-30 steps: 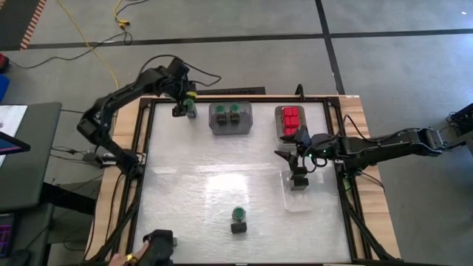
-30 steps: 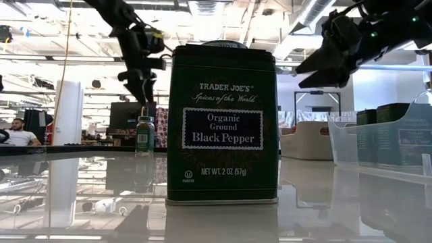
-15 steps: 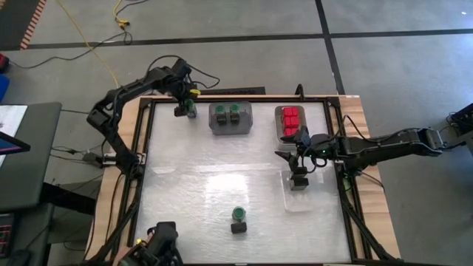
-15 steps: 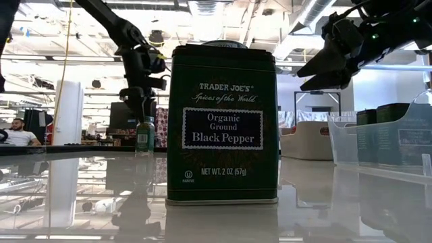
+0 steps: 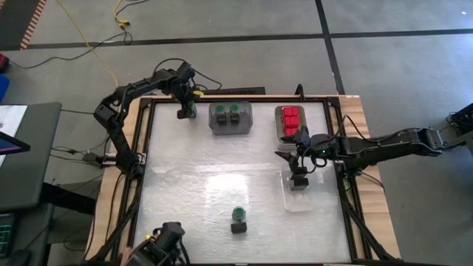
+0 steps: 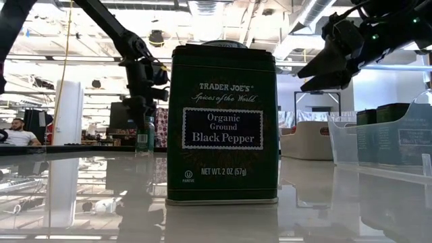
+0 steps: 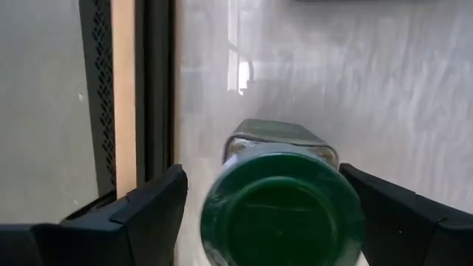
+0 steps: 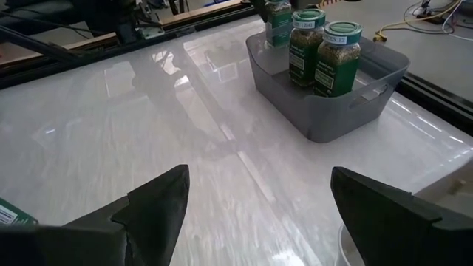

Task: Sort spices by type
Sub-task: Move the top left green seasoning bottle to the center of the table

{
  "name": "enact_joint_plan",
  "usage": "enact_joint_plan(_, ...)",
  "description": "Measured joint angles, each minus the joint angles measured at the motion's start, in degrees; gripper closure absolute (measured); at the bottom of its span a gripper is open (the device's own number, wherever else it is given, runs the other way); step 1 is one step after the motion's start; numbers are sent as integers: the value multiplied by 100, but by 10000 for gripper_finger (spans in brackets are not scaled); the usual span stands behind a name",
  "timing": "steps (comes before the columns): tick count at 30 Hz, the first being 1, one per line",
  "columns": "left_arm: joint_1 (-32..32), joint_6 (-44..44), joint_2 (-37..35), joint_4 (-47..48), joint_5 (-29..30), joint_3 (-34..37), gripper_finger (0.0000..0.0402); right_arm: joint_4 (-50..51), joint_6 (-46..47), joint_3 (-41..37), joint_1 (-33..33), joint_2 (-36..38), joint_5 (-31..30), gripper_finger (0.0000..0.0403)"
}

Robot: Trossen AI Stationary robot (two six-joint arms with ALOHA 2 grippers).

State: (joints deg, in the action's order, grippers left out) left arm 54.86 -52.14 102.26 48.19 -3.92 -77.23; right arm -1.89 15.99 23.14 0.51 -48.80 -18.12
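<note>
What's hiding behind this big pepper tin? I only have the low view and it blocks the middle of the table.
Observer: A green-lidded jar stands right behind it.
Operator: Has the left arm gripped the far jar?
Observer: The left gripper is down over that far jar, with its open fingers on either side of the lid.
Operator: Where are the other green lids?
Observer: Two matching jars stand in a grey tray beside it.
</note>
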Motion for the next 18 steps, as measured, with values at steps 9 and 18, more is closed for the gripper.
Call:
enact_joint_plan(9, -168, -294, 0, 58, 17, 4, 106, 80, -15, 0, 0, -2, 0, 46)
enact_joint_plan(18, -200, -422, -11, 552, 249, 2, 208, 130, 4, 0, 0, -2, 1, 46)
